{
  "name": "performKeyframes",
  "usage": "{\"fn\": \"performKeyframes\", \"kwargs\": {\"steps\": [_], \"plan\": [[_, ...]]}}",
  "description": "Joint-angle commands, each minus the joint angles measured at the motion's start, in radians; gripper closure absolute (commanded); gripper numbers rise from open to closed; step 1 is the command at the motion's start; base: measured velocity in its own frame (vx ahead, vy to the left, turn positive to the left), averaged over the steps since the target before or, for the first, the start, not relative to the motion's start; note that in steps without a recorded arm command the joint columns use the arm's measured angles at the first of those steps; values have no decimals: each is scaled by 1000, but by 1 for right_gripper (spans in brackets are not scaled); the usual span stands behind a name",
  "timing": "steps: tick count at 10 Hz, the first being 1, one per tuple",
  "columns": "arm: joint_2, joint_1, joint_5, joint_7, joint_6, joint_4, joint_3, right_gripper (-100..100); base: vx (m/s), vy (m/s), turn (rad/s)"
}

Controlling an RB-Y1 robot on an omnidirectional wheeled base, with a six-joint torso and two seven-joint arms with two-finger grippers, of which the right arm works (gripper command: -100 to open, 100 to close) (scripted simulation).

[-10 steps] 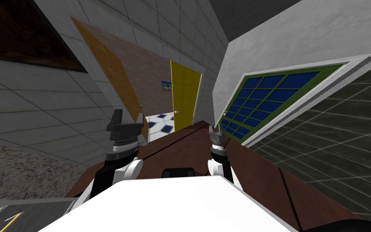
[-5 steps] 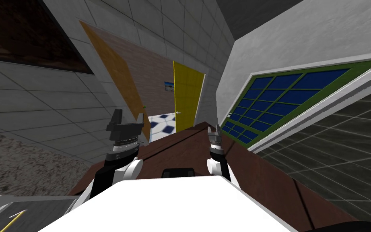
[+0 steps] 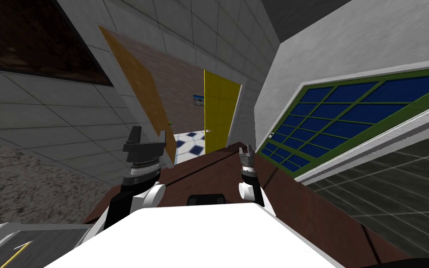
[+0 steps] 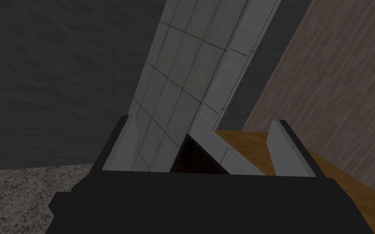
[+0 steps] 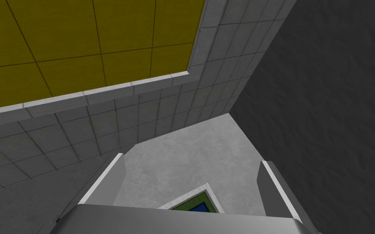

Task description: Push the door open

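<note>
An orange-brown wooden door (image 3: 137, 88) with a small green knob (image 3: 170, 123) stands along the left wall, in front of a brick wall. My left gripper (image 3: 149, 137) is raised just short of its near edge, open and empty. The left wrist view has the left gripper (image 4: 205, 146) open, with the wooden door (image 4: 243, 142) past one finger. A yellow door (image 3: 218, 111) with a pale handle (image 3: 207, 131) stands at the corridor's end. My right gripper (image 3: 245, 151) is open in mid-corridor; in its wrist view the right gripper (image 5: 190, 183) points up at the yellow door (image 5: 81, 36).
A brown floor (image 3: 218, 172) runs ahead to blue-and-white floor tiles (image 3: 192, 142) seen between the two doors. A green-framed window (image 3: 348, 121) with blue panes fills the right wall. The left wall is grey tile with a dark panel (image 3: 27, 42).
The whole head view has shifted: both doors and the window sit further right and the window is larger, so I have moved forward. The left arm holds the same pose; the right gripper has shifted a little left.
</note>
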Motion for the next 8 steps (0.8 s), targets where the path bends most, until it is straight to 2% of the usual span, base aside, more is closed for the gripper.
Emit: {"fn": "performKeyframes", "kwargs": {"steps": [1,8], "plan": [[-5,-15,-3,4,-12,43,-3,-100,93,-9,112],[-23,-80,-19,23,-35,199,-15,-100,95,-14,115]]}}
